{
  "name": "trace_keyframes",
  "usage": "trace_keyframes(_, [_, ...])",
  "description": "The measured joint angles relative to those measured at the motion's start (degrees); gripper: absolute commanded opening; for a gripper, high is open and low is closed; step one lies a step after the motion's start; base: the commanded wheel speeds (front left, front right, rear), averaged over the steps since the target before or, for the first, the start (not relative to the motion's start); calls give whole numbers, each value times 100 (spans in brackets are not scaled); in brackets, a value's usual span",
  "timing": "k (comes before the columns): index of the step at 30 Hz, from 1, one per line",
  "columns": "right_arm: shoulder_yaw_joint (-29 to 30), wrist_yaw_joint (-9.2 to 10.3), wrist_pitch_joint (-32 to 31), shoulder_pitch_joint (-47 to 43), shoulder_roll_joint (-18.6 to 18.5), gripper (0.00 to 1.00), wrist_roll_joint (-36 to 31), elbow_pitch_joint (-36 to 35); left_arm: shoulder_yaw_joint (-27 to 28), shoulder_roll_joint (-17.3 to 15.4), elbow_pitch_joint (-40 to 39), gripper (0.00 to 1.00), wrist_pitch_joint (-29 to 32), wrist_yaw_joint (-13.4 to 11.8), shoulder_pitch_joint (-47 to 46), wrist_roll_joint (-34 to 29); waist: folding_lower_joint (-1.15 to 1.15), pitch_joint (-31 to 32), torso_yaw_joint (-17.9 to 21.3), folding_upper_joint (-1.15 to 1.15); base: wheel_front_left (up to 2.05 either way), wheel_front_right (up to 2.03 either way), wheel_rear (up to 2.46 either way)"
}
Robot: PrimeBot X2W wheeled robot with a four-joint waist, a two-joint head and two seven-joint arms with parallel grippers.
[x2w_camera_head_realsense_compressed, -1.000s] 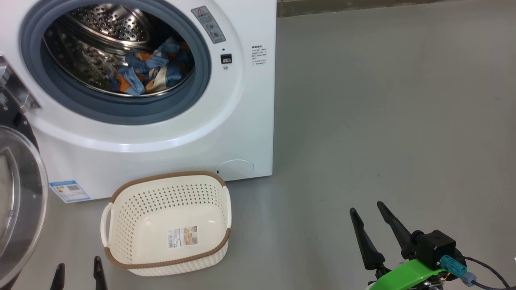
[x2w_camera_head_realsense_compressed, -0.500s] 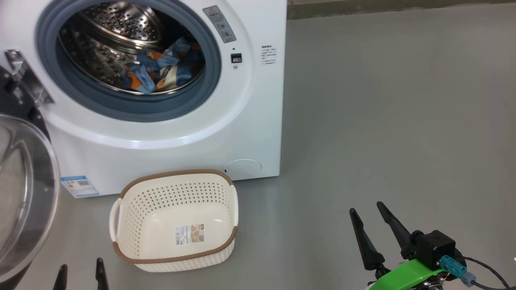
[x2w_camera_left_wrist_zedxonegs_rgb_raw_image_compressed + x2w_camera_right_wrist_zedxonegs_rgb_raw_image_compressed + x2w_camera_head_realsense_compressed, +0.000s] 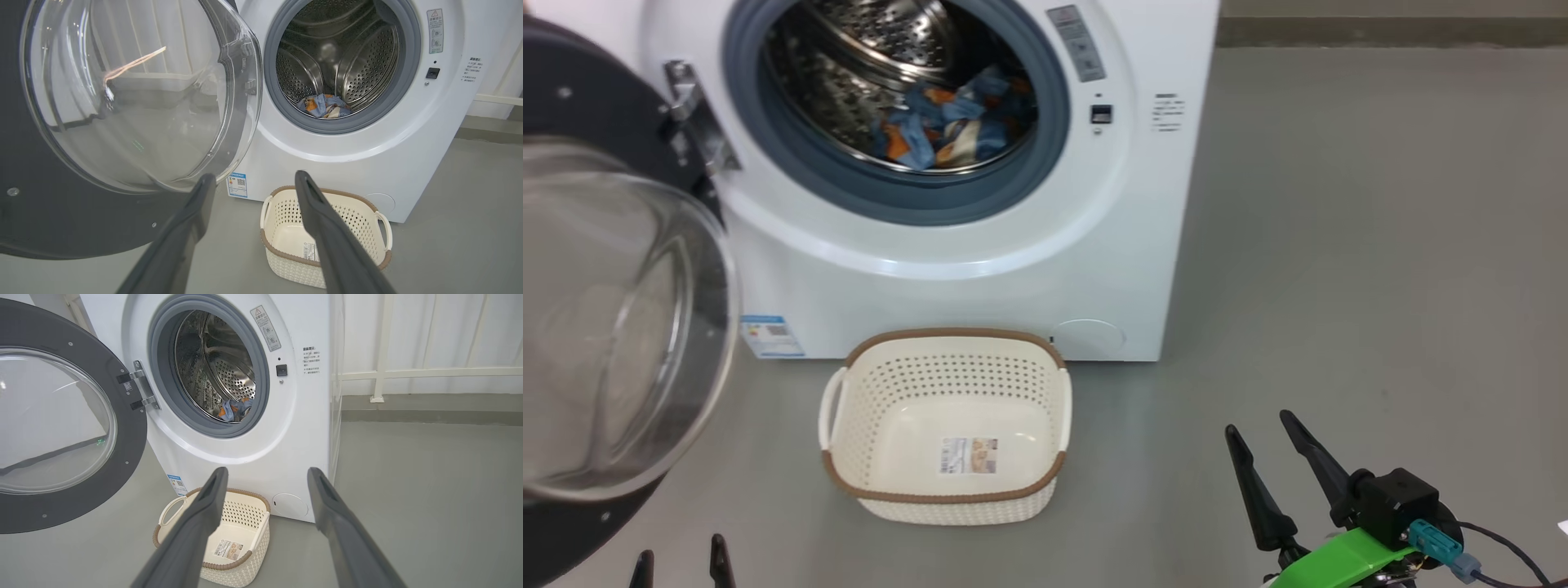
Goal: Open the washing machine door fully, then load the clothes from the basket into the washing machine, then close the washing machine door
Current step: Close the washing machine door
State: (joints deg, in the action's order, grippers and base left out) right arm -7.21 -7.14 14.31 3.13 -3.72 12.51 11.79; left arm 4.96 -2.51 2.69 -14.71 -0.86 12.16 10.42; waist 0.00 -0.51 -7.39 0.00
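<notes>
1. Two pairs of fingers stand spread wide and hold nothing: the left fingers (image 3: 194, 212) low at the robot's left, the right fingers (image 3: 206, 514) low at its right.
2. All the clothes (image 3: 947, 131) that can be seen lie low in the drum of the washing machine (image 3: 980, 286). The basket (image 3: 947, 335) sits on the floor just in front of it, bare except for its label.
3. The washing machine door (image 3: 613, 310) is swung wide out on its hinge (image 3: 694, 122), at the left side of the opening, with its glass bowl bulging toward the robot.
4. Judging from this, loading looks done and only closing remains. The door lies near the left fingers, up and to their left. It is well apart from the right fingers, with the basket between. The left arm is the nearer one, and a push would sweep the free edge rightward around the hinge toward the opening.
</notes>
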Motion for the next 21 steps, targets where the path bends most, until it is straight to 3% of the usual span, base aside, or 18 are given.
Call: trace_keyframes(21, [-45, 0, 0, 0, 14, 100, -147, -8, 157, 3, 174, 100, 0, -5, 2, 260, 0, -33, -1628, 0, 0, 0, 0])
